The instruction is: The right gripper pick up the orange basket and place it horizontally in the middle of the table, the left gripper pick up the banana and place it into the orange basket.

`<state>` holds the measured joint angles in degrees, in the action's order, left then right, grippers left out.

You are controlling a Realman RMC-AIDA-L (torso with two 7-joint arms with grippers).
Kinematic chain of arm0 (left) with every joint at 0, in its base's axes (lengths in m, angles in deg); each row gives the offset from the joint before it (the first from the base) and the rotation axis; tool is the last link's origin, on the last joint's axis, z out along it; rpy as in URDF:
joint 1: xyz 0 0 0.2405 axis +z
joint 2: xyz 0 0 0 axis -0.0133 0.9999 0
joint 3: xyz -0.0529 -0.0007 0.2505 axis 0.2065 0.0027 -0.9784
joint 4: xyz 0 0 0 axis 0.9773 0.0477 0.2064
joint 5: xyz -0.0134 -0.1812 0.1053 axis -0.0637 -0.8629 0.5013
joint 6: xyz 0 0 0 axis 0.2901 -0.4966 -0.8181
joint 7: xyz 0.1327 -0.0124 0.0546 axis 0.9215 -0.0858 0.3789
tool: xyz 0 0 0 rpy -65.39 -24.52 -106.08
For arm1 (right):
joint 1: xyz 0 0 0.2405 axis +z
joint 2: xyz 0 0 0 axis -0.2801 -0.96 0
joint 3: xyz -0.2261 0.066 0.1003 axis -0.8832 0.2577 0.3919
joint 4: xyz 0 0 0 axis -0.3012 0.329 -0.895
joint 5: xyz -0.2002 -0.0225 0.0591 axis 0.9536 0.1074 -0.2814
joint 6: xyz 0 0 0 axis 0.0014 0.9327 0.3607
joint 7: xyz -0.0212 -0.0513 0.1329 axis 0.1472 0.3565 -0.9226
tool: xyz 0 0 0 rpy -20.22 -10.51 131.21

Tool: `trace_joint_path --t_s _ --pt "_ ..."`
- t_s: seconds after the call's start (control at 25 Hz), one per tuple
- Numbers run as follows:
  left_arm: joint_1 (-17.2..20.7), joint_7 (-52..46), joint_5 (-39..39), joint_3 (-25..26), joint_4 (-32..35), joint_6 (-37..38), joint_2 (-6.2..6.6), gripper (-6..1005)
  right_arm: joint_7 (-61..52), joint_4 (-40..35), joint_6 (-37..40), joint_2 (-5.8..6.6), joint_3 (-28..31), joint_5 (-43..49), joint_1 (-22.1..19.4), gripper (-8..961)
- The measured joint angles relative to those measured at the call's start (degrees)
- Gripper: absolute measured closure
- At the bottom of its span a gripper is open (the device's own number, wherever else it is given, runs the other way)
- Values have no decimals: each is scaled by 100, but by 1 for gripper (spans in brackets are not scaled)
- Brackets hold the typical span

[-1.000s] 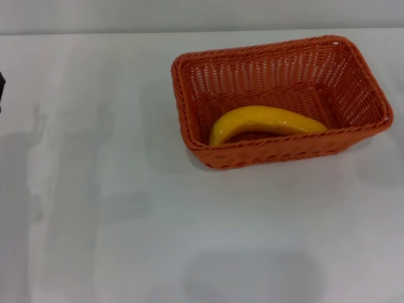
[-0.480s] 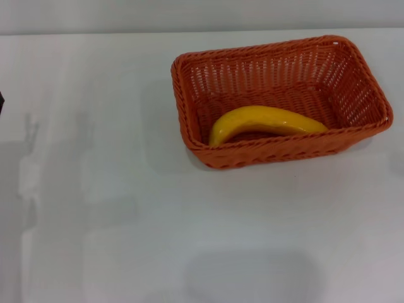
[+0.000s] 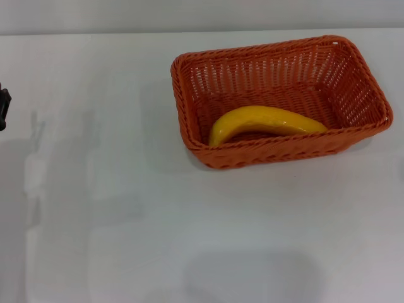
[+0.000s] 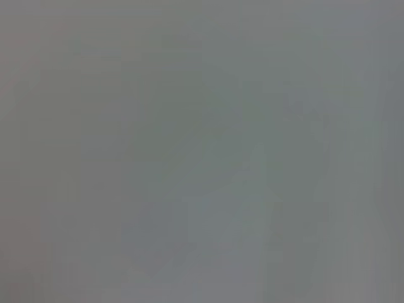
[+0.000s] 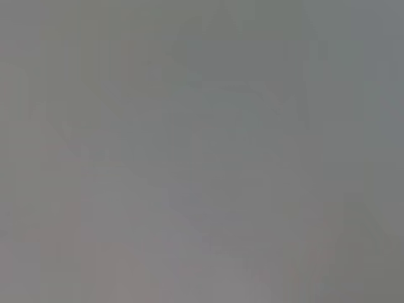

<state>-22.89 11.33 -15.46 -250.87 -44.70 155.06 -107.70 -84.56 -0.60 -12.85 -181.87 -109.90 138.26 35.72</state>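
The orange basket lies lengthwise across the white table, right of centre in the head view. The yellow banana rests inside it along the near wall, curved, with nothing holding it. Only a small black piece of my left gripper shows at the far left edge, well away from the basket. My right gripper is out of view. Both wrist views show only a blank grey surface.
The table's far edge runs along the top of the head view, just behind the basket. Faint arm shadows fall on the table at the left.
The black piece of the left gripper at the left edge has shifted slightly nearer and shows a little more. The shadows on the left of the table moved. Basket and banana stayed still.
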Motion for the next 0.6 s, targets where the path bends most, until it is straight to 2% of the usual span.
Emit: trace_joint_path --t_s 0.4,0.6 --pt "-39 -52 -20 0 21 -26 7 124 42 2 744 12 103 -718 -319 113" --pt "-100 -54 -3 0 21 37 9 124 192 8 1018 16 407 -779 -455 113"
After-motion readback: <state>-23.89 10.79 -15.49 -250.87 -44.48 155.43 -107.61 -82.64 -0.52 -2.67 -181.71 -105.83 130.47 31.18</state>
